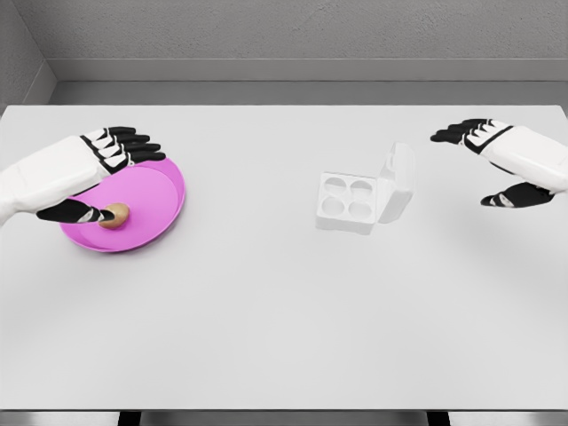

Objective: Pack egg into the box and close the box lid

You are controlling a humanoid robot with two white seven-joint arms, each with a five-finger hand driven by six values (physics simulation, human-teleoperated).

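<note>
- The left hand is hovering over the pink plate at the left of the white table, its fingers spread above the dish and its thumb reaching down to the brown egg.
- The thumb tip is touching or almost touching the egg, but the fingers are not closing around it, so the hand is holding nothing; this is looking like the approach to a pinch.
- The egg is lying on the near part of the plate, well apart from the box.
- The white egg box is sitting right of the table's middle with four empty cups facing up; its lid is standing raised on the far right side, leaving the cups free for loading.
- The right hand is waiting beside the box on the lid side, fingers apart and empty, probably placed there to push the lid down once the egg is in.
</note>
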